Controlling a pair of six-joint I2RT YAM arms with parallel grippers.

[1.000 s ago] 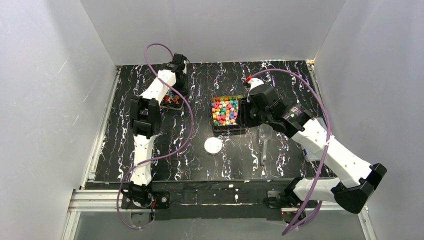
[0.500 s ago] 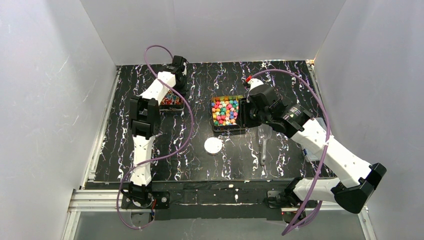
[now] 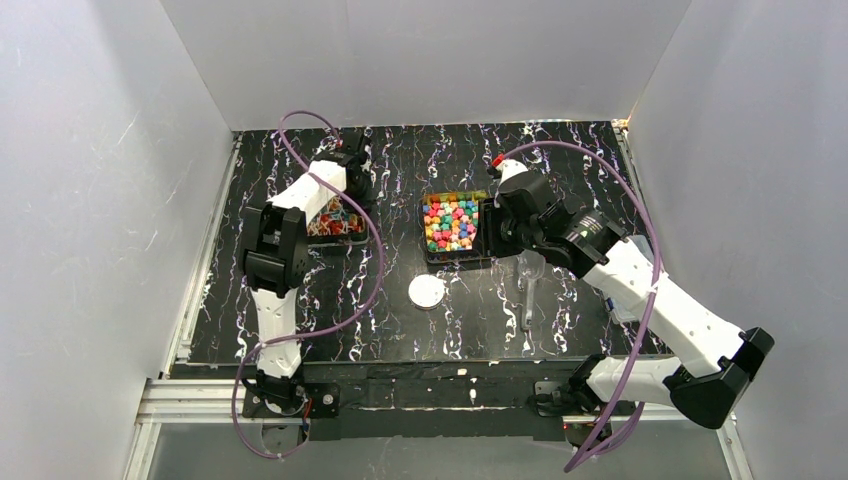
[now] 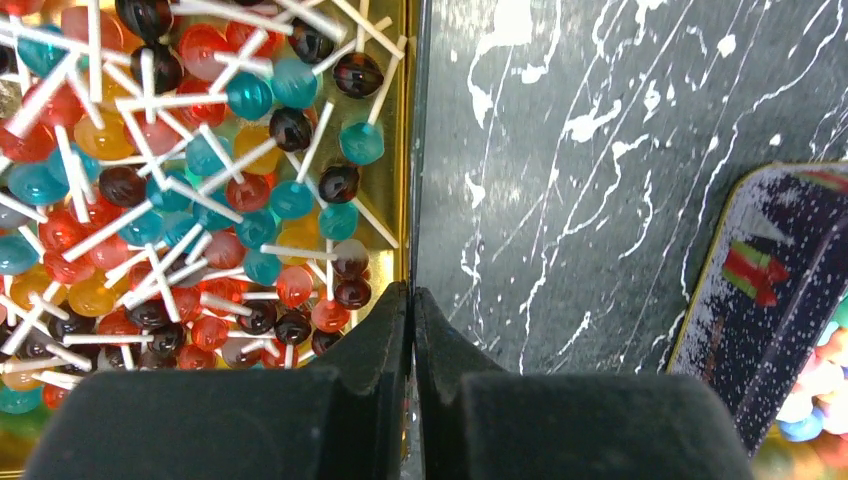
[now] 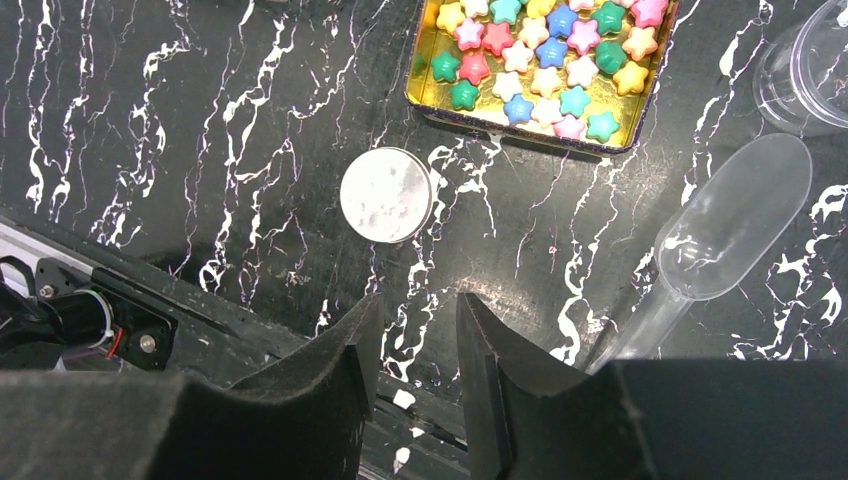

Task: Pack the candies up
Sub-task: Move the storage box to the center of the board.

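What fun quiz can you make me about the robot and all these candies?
1. True or false: the right hand is holding the white round lid.
2. Pick one: the candies in the gold tin near that lid are shaped like A) stars, B) rings, C) cubes.
3. Fill in: the left hand is shut on the rim of the other tin, which is full of ____ on white sticks.
Key: 1 false, it is open and empty. 2 A. 3 lollipops.
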